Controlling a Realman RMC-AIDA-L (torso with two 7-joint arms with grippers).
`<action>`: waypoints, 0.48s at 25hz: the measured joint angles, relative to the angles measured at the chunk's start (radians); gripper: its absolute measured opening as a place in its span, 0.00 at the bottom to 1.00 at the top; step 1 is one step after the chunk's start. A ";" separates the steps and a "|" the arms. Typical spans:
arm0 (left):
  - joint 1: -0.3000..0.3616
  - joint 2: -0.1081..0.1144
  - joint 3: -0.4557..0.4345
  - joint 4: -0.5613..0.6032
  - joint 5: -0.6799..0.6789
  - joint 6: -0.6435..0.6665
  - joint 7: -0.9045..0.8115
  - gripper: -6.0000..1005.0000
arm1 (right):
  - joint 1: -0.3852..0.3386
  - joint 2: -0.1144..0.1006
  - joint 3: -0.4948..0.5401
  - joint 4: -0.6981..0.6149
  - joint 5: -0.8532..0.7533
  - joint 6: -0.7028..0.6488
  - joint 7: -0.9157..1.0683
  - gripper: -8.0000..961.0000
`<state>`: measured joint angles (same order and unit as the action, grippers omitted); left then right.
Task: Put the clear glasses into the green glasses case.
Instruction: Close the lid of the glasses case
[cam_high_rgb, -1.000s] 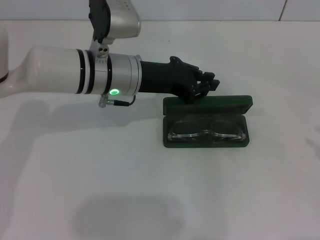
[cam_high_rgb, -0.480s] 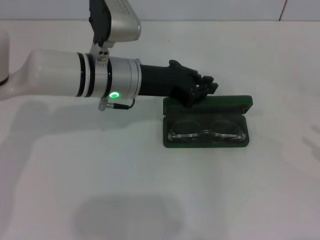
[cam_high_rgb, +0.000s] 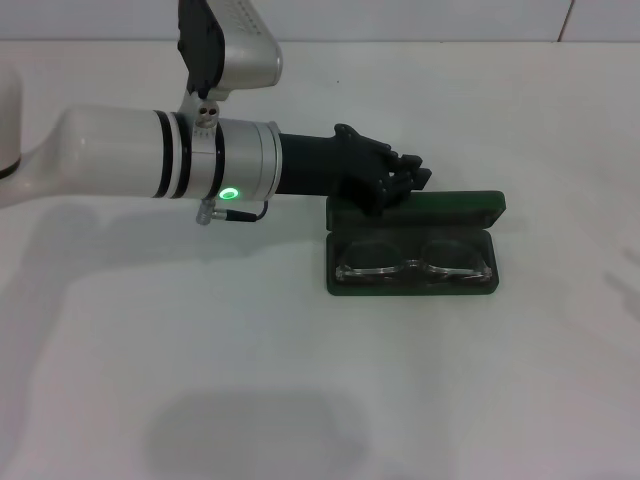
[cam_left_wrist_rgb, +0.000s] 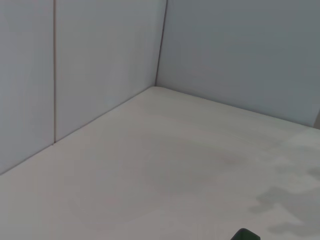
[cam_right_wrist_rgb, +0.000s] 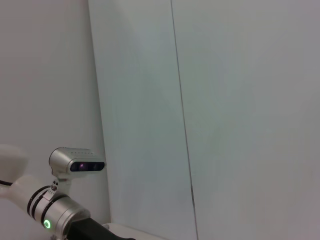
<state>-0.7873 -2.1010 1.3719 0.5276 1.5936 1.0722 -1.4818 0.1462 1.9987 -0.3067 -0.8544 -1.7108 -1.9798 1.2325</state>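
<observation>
The green glasses case (cam_high_rgb: 412, 205) lies open on the white table right of centre, its lid tilted up behind the tray. The clear glasses (cam_high_rgb: 414, 259) lie folded inside the tray, lenses side by side. My left arm reaches in from the left, and the black left gripper (cam_high_rgb: 412, 176) hovers over the lid's left part, just behind the glasses. It holds nothing that I can see. A dark green corner of the glasses case (cam_left_wrist_rgb: 245, 235) shows in the left wrist view. My right arm is out of the head view.
White tabletop (cam_high_rgb: 300, 380) stretches all around the case, with the pale back wall (cam_high_rgb: 400, 20) beyond it. The right wrist view looks at wall panels and shows the left arm's wrist with its green light (cam_right_wrist_rgb: 48, 223).
The left gripper has come down a little. The glasses and case have stayed put.
</observation>
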 joint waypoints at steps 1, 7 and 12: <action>0.000 -0.001 0.004 0.000 -0.001 -0.001 0.000 0.17 | 0.000 0.000 0.000 0.000 0.000 0.001 0.000 0.39; -0.008 -0.001 0.063 0.000 -0.025 -0.024 0.001 0.17 | 0.005 0.000 0.000 0.002 -0.003 0.007 -0.001 0.39; -0.012 0.000 0.092 0.000 -0.044 -0.031 0.002 0.17 | 0.009 0.000 0.000 0.005 -0.010 0.010 -0.001 0.39</action>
<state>-0.7988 -2.1014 1.4642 0.5277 1.5500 1.0408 -1.4802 0.1553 1.9987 -0.3067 -0.8498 -1.7206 -1.9694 1.2318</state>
